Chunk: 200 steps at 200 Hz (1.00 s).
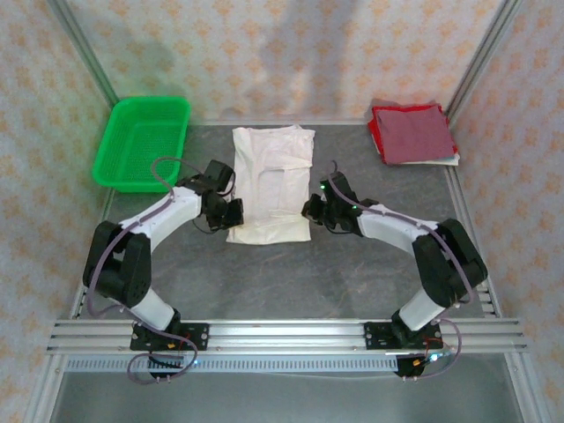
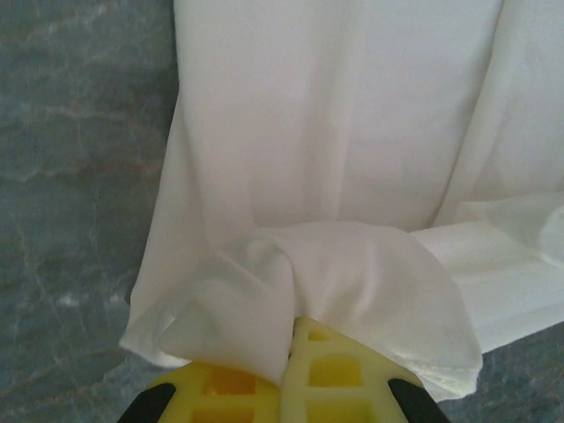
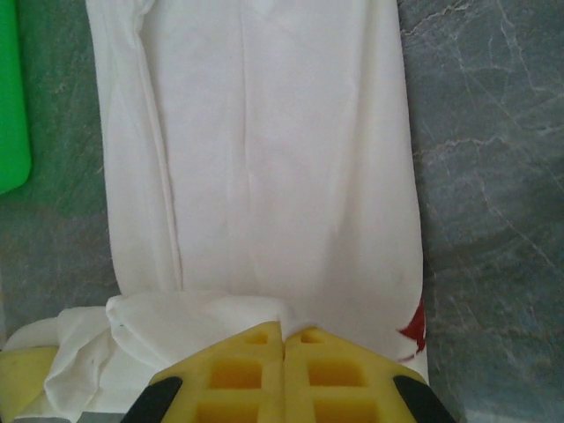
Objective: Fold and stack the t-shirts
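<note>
1. The white shirt (image 1: 269, 181), folded into a long strip, is pictured at the centre of the top view on the grey tabletop (image 1: 352, 282). Its near hem is pinched at one corner by the left end effector (image 2: 293, 328) and at the other by the right end effector (image 3: 282, 328), both clamped on cloth.
2. The hem is judged best raised evenly and carried toward the far end, corners level, so that the edges meet squarely.
3. The cloth is shown thin, soft and faintly creased; a red print (image 3: 412, 333) peeks from underneath.
4. The red shirt (image 1: 412, 134), folded square, is seen upper right, and a green mesh basket (image 1: 141, 141) upper left.
</note>
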Each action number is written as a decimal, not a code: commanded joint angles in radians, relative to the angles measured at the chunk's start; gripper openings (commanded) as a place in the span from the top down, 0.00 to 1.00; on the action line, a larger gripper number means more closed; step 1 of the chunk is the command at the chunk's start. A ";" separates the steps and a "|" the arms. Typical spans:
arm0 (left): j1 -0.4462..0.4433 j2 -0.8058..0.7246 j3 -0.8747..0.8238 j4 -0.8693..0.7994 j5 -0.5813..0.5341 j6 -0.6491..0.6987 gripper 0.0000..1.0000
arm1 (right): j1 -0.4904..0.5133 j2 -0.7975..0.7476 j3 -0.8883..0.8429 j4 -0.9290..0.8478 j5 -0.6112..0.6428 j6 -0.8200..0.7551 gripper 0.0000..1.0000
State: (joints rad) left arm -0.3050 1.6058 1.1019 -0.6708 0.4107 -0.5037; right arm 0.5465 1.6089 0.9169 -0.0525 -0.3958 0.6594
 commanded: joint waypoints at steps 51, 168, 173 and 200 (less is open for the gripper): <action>0.042 0.140 0.186 -0.065 -0.016 0.095 1.00 | -0.047 0.108 0.127 -0.010 0.023 -0.056 1.00; 0.103 0.421 0.518 -0.136 -0.017 0.159 1.00 | -0.106 0.298 0.354 -0.048 0.034 -0.101 1.00; 0.108 0.438 0.546 -0.142 -0.020 0.162 0.98 | -0.112 0.307 0.368 -0.051 0.036 -0.104 1.00; 0.147 0.570 0.763 -0.211 -0.029 0.177 0.59 | -0.151 0.365 0.472 -0.077 0.044 -0.101 0.65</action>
State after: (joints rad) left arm -0.2001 2.0995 1.7008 -0.7990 0.4103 -0.3595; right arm 0.4343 1.9339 1.2930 -0.1028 -0.3836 0.5751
